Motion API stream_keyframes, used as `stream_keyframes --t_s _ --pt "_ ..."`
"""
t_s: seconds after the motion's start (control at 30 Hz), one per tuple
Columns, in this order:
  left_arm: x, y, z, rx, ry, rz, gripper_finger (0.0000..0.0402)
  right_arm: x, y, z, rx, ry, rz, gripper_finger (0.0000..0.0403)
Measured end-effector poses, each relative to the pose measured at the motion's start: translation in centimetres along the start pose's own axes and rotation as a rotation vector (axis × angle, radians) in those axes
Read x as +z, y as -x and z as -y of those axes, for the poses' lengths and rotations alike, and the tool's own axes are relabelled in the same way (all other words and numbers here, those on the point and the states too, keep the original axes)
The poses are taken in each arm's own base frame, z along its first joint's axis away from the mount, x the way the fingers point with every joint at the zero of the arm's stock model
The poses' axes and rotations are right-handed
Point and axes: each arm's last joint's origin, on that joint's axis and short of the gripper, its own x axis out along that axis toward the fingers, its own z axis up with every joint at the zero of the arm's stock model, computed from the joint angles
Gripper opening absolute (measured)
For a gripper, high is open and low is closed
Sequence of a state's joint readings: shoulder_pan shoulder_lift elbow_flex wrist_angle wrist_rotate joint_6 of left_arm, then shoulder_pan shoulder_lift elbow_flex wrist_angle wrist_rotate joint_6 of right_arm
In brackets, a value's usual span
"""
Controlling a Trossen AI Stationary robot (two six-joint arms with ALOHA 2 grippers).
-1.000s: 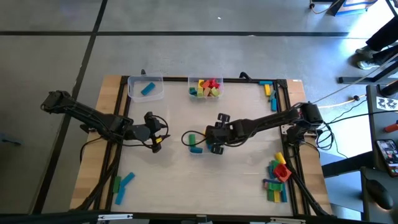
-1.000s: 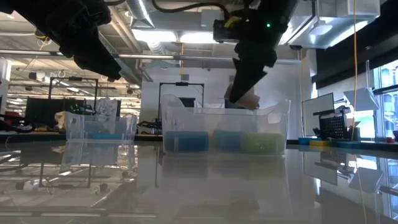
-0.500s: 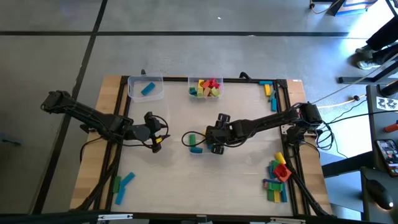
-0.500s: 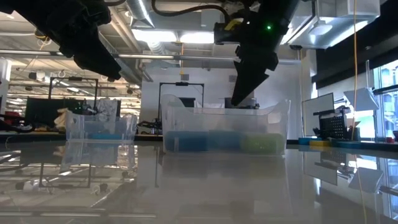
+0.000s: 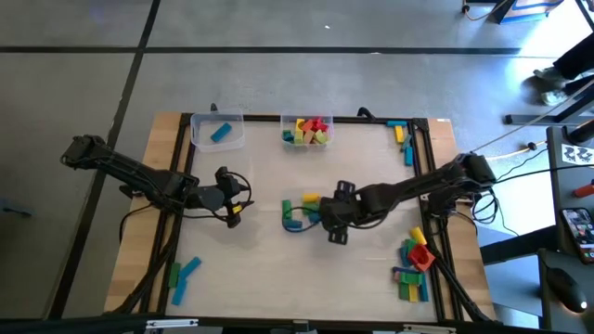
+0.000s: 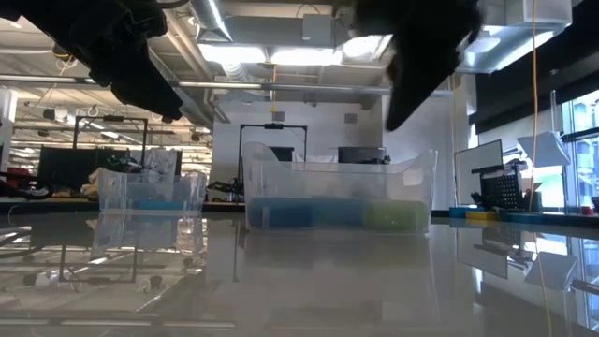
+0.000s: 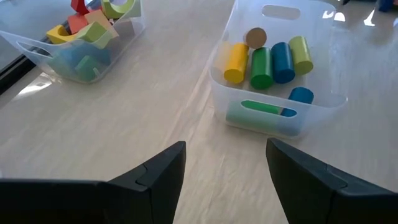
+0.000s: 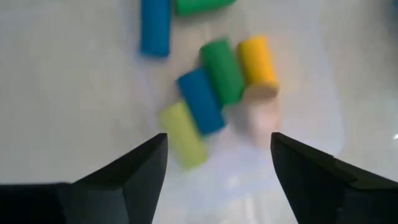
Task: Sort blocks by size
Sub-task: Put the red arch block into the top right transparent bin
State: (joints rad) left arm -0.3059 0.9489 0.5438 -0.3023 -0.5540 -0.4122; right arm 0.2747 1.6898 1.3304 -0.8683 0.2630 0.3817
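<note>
A clear tub (image 5: pixel 288 223) at the table's middle holds round blocks lying on their sides: yellow (image 7: pixel 236 62), green (image 7: pixel 260 65), blue (image 7: pixel 282 61), yellow-green (image 7: pixel 300 53) and a pale one (image 7: pixel 255 37). My right gripper (image 8: pixel 217 186) hangs open above this tub, by its right side (image 5: pixel 327 221), with nothing between its fingers. My left gripper (image 7: pixel 227 180) waits open left of the tub (image 5: pixel 234 199), above bare table.
At the far edge, one tub (image 5: pixel 216 132) holds a blue block and another (image 5: pixel 308 130) holds mixed coloured blocks. Loose blocks lie near right (image 5: pixel 414 269), near left (image 5: pixel 182 275) and far right (image 5: pixel 401 135). Bare table lies between the middle tub and the near edge.
My right gripper has let go of a pale block over the middle tub; the block is gone from its fingertips. The gripper has since risen and drawn back toward the table's right and near edges. The left arm has kept still.
</note>
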Motion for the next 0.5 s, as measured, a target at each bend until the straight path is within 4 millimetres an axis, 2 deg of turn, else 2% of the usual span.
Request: stream_keyframes --t_s 0.27,0.5 --pt "0.0 0.0 0.0 0.000 0.000 0.000 0.0218 -3.0 3.1 -2.1 0.028 -0.107 -0.103 0.0282" --pt "0.0 0.0 0.0 0.000 0.000 0.000 0.0218 -5.9 4.4 -4.0 -0.011 -0.226 -0.242 0.0282"
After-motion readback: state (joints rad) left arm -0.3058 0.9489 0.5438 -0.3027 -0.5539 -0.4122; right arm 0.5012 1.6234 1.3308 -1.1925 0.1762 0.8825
